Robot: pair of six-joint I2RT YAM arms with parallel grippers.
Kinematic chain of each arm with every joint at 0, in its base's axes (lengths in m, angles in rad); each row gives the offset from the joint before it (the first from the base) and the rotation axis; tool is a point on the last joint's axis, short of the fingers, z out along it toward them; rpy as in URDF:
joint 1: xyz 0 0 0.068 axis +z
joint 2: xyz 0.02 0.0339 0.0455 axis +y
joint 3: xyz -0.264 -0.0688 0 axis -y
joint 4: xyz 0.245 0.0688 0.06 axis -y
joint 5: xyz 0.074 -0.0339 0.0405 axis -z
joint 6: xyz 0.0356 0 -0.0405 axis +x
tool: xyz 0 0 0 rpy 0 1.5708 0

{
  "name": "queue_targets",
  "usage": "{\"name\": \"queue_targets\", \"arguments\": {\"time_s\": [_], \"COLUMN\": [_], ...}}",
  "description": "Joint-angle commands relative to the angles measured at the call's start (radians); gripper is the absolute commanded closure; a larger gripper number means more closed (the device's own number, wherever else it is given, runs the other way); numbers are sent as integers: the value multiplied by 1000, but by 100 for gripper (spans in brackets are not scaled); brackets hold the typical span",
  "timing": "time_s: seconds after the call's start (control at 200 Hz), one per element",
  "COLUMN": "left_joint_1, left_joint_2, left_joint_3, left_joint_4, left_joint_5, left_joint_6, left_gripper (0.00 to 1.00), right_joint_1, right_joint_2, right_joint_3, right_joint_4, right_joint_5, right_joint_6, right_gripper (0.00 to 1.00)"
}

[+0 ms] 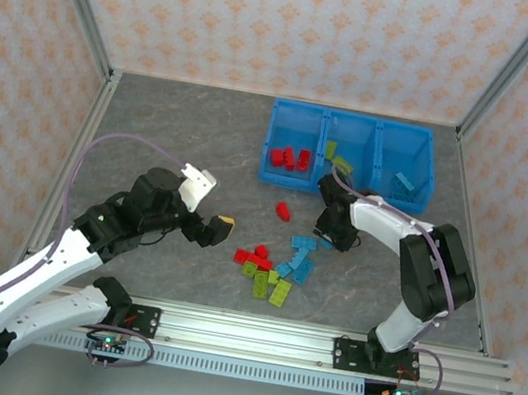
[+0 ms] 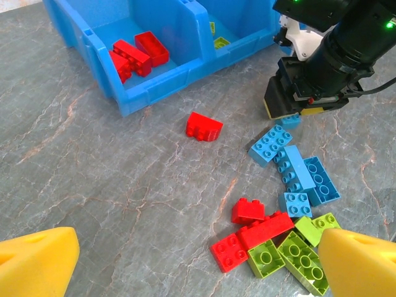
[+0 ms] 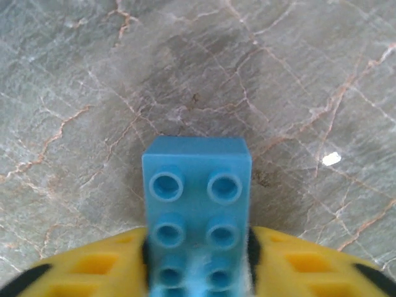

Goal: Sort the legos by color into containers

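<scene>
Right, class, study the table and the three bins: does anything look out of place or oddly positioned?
One red brick lies alone on the table, apart from the mixed pile and just short of the bins. It seems tipped on its side. Nothing in the bins looks missorted.

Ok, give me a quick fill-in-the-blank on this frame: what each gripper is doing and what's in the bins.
1. The right gripper is shut on a light ___ brick.
2. The left gripper hovers above the table with its jaws ___.
3. In the top view, the leftmost bin holds ___ bricks.
Missing words: blue; open; red.
</scene>
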Motion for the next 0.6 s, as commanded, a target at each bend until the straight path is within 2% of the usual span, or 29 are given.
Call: {"name": "queue_targets", "arguments": {"time_s": [0.0,0.185,0.385,0.495,0.596], "left_joint_1": [-7,-7,-7,-7,-7], "left_joint_2": [-7,13,28,31,34], "left_joint_3": [-15,-11,2,6,6], "left_joint_4": [11,29,32,29,27], "left_joint_5": [0,5,6,6,4], "left_joint_6": [0,-4,-4,-5,-7], "left_gripper": [0,0,0,0,0], "right_joint_1": [2,-21,-190,-338,-449], "right_joint_2": [-83,-285,-461,-410,-237], "right_joint_3": [-23,2,115,198,308], "right_joint_4": [-25,-109,-131,-73,-65], "right_joint_5": [45,139,243,205,122], "right_joint_6": [-5,-29,-125,-242,-305], "right_gripper": [65,67,68,68,69]}}
